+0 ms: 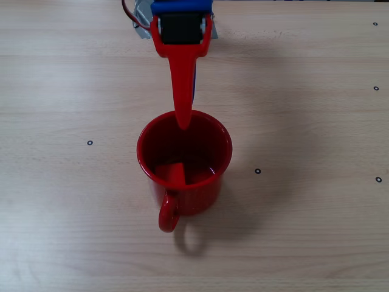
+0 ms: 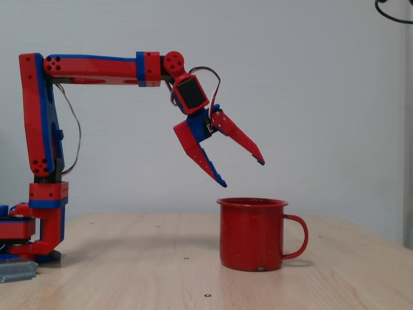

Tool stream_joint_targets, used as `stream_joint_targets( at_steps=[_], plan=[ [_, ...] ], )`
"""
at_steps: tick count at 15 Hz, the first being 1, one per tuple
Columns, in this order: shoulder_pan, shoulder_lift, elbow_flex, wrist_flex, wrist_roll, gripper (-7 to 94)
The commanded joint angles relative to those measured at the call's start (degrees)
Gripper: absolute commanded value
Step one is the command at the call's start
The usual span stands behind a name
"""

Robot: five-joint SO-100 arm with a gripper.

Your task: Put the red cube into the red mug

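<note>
The red mug [image 1: 184, 159] stands upright on the wooden table with its handle toward the bottom of a fixed view; in the other it shows side-on as the red mug [image 2: 253, 234], handle to the right. The red cube [image 1: 172, 174] lies on the mug's floor, left of centre, and the mug wall hides it from the side. My gripper [image 2: 242, 173] hangs open just above the mug's rim, nothing between its fingers. From above, the gripper [image 1: 186, 114] reaches over the rim's far edge.
The arm's base [image 2: 44, 223] stands at the table's left end in a fixed view, with a grey clamp [image 2: 16, 271] beside it. Small black ring marks [image 1: 258, 171] dot the tabletop around the mug.
</note>
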Motion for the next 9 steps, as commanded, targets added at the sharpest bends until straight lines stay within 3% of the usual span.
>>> stream_joint_targets(
  at_steps=[1, 5, 9],
  plan=[
    [1.0, 4.6, -7.7, 0.0, 0.4, 22],
    [2.3, 5.9, -11.0, -1.7, -0.4, 1],
    [4.4, 12.5, -3.6, -13.0, -1.3, 0]
  ],
)
